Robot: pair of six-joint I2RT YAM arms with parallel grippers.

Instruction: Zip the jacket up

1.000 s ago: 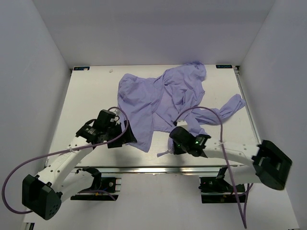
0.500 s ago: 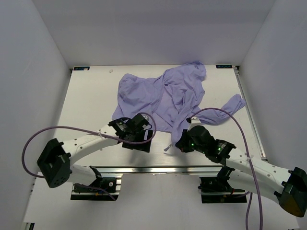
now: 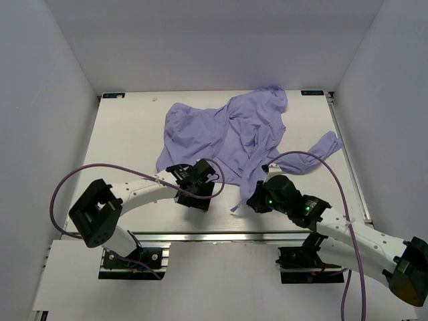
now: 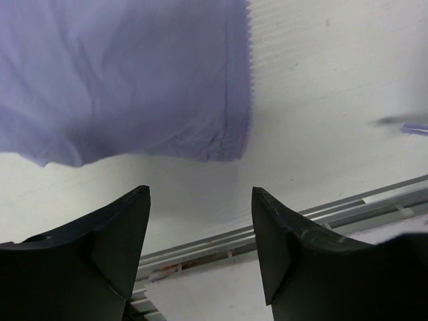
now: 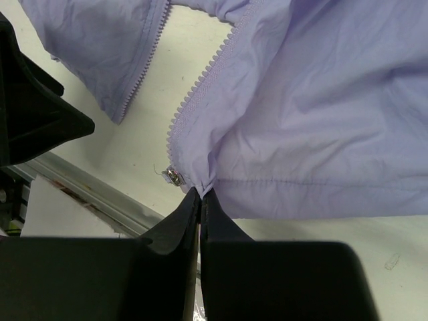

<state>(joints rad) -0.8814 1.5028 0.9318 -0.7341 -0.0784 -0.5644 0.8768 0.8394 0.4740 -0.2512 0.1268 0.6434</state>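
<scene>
Jacket (image 3: pixel 227 137) of thin, soft lavender-purple fabric lies crumpled and open on the white table (image 3: pixel 127 134). It spreads from the far edge toward the near middle, with one sleeve trailing to the right. Its front opening runs roughly from far to near, and the two bottom corners end close to the arms.

The right claw (image 5: pixel 199 194) is pinched tight on the hem of the right front panel, at the very foot of its lilac zipper teeth (image 5: pixel 200 87). The small metal slider (image 5: pixel 172 176) sits just beside the fingertips.

The left claw (image 4: pixel 200 194) is spread wide and holds nothing. It hovers over bare table just on the near side of the left front panel's bottom corner (image 4: pixel 227 134), not touching it. That panel's tooth edge (image 4: pixel 248 67) runs straight away from the claw.

The coming move turns on this gap. The free corner lies directly ahead of the left claw, which is the nearer arm. It probably needs to reach forward and grip that corner, then bring it across to the slider.
</scene>
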